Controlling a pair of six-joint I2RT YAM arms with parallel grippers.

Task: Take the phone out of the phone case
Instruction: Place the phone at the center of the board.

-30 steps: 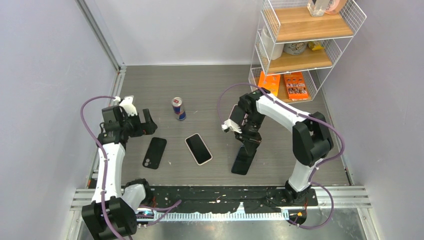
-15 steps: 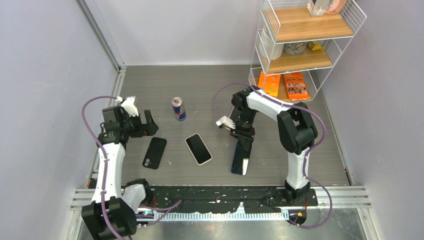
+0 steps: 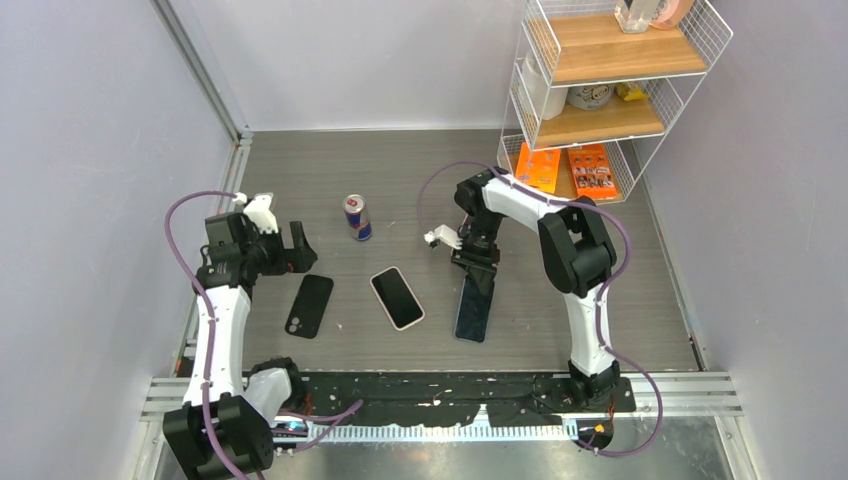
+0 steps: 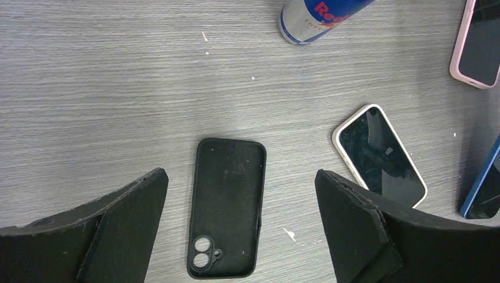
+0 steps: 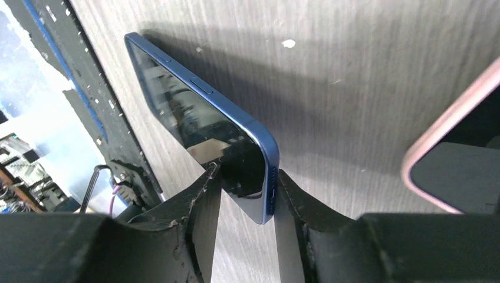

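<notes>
Right of centre on the table (image 3: 400,170), the right end effector (image 5: 244,194) releases the blue phone (image 5: 194,109) edgewise, presumably for set-down; the left end effector (image 3: 288,248) gapes above the empty case (image 4: 227,206).

One each: blue phone (image 3: 474,310), cream phone (image 4: 380,156), pink-rimmed phone (image 4: 474,41), black case (image 4: 227,206), can (image 4: 318,17)

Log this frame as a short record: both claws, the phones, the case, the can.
right claw: letting go of one end of the blue phone, which is tilted up on its long edge
left claw: open, above the black case
black case: flat on the table, looks empty
cased phone: screen up, between black case and blue phone
can: upright, behind the cased phone
</notes>
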